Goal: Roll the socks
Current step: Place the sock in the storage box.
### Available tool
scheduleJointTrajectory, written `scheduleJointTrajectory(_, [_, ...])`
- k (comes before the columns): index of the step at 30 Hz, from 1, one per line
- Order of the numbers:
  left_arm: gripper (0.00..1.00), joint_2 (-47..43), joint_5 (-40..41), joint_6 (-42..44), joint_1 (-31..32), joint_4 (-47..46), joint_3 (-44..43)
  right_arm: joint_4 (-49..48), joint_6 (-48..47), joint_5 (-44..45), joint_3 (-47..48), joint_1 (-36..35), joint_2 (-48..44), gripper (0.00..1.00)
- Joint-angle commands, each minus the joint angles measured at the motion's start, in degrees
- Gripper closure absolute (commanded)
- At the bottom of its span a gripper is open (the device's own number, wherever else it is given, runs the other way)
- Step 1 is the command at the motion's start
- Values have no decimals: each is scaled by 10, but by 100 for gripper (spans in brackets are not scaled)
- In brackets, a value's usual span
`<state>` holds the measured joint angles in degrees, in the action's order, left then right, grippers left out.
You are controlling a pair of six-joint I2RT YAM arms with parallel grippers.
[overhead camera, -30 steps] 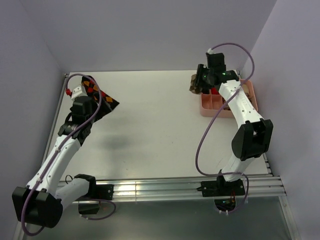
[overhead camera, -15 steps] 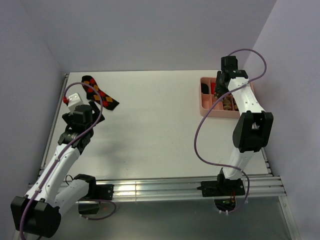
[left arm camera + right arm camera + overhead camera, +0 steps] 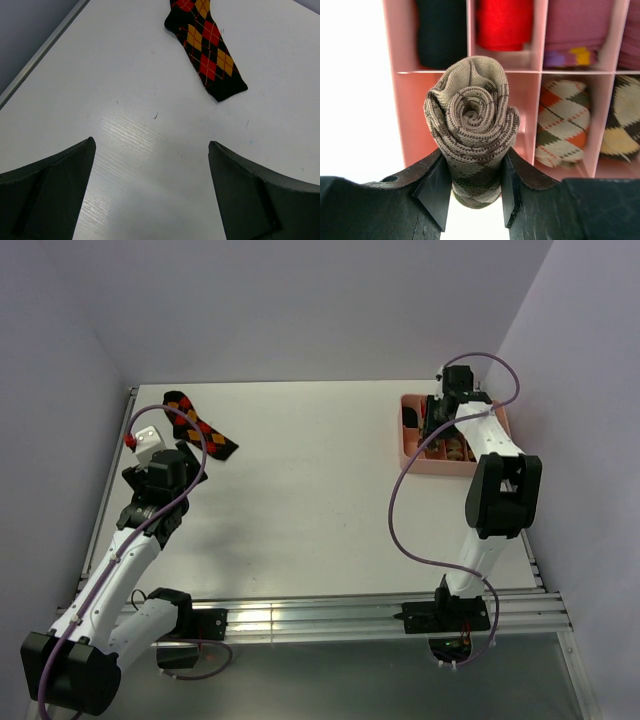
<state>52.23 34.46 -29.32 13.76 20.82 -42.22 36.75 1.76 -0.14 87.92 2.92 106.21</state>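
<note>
My right gripper is shut on a rolled tan-brown argyle sock, its spiral end facing the camera. It hangs over the left part of the pink tray, in front of the compartment beside a rolled beige-brown-orange sock. In the top view that gripper is over the tray at the far right. A black-red-orange sock lies flat on the table at the far left. My left gripper is open and empty, a little short of that sock.
The tray's far row holds plain rolls in black, red and pink. Another argyle roll sits at the right edge. The table's left rail runs close to the left arm. Walls enclose the table.
My right arm has carried the rolled sock from the tray's left side to over the tray. My left arm has drawn back from the black-red-orange sock, which now lies flat.
</note>
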Motion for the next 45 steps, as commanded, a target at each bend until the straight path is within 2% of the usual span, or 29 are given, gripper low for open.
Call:
scheduleJointTrajectory(1, [1,-10,11,10,3,-16,-4,-41,-11,-89,8,26,-14,100])
scheduleJointTrajectory(5, [0,-9,8,12,4,-18,-2,-44,-11,-173,6,58,-9,100])
scheduleJointTrajectory(11, [1,-9,6,13,6,-19,-3,-17,-34,-193,16,88,14,100])
scheduleJointTrajectory(22, [0,-11,4,12,8,-20,-1,18,-44,-146,30,97,45,100])
scheduleJointTrajectory(33, [1,-10,7,11,8,-19,-1,48,-39,-46,67,56,82,100])
scheduleJointTrajectory(45, [1,-2,5,8,8,-18,-1,96,-19,-22,116,39,161,100])
